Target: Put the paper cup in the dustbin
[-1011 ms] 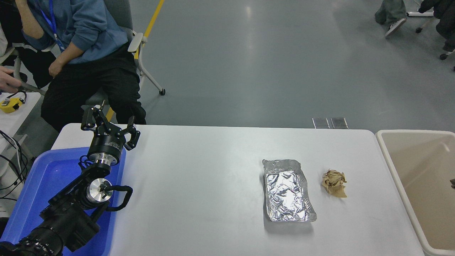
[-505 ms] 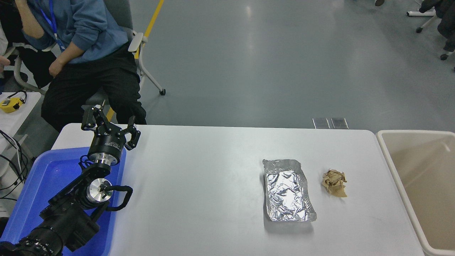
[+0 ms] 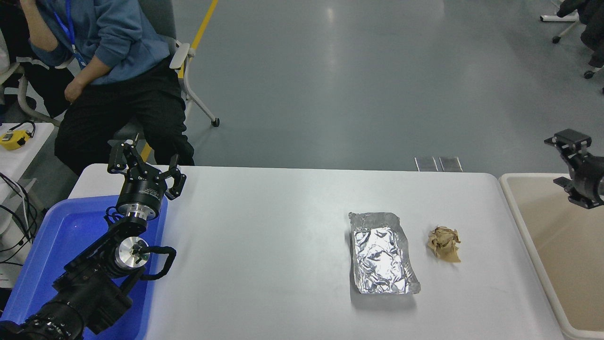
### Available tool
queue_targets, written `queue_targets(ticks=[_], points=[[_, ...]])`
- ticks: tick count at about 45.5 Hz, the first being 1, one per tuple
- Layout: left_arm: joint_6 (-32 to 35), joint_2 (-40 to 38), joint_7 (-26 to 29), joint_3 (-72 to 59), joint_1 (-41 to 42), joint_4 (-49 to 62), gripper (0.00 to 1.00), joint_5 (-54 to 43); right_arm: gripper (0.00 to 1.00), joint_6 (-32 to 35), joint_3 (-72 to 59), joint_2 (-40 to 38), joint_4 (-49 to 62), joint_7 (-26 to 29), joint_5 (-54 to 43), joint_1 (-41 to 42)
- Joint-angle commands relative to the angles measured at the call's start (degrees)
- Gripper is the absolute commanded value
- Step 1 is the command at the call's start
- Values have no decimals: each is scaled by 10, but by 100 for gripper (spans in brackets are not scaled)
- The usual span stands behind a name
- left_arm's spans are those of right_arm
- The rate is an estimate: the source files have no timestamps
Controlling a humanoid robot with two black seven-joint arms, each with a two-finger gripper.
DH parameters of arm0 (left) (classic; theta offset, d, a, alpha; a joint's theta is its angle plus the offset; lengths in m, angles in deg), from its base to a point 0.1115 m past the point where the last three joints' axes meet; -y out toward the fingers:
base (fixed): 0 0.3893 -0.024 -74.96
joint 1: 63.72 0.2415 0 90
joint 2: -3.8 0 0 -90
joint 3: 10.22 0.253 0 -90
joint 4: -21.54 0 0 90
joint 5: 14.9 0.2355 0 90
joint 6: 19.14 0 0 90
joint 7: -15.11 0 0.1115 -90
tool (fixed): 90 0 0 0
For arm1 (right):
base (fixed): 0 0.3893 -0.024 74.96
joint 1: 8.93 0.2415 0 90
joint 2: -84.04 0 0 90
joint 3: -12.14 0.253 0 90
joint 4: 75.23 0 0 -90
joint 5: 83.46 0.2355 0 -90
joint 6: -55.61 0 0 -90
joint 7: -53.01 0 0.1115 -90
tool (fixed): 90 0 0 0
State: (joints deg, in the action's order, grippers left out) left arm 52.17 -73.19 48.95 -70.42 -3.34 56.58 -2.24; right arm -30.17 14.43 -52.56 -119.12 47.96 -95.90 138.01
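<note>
Nowhere on the foil tray [image 3: 382, 255] is print legible.

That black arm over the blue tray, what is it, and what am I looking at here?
It is a robot's left arm, parked; its left gripper has its fingers spread open and holds nothing. The camera sits high on the robot, looking down over a white table. On it lie a blue tray, a foil tray and a brown paper ball. At the right edge the right gripper hangs above the beige dustbin. No paper cup shows. A person sits beyond the table.
</note>
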Motion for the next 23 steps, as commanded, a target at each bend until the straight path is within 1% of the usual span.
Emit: queue_targets(ticks=[1, 4, 7, 13, 18, 22, 23], points=[[0, 0, 0, 0, 0, 0, 100, 0, 100, 1, 31, -17, -138, -21, -15, 10], [0, 0, 0, 0, 0, -1, 100, 0, 100, 1, 31, -24, -168, -35, -45, 9], [1, 0, 0, 0, 0, -1, 100, 0, 100, 0, 30, -38, -215, -62, -85, 4], [1, 0, 0, 0, 0, -1, 100, 0, 100, 1, 29, -60, -255, -81, -122, 0], [1, 0, 0, 0, 0, 0, 100, 0, 100, 1, 23, -87, -305, -99, -178, -6], [0, 0, 0, 0, 0, -1, 100, 0, 100, 0, 22, -103, -335, -102, -215, -16], [1, 0, 1, 0, 0, -1, 100, 0, 100, -1, 22, -126, -375, -105, -243, -26]])
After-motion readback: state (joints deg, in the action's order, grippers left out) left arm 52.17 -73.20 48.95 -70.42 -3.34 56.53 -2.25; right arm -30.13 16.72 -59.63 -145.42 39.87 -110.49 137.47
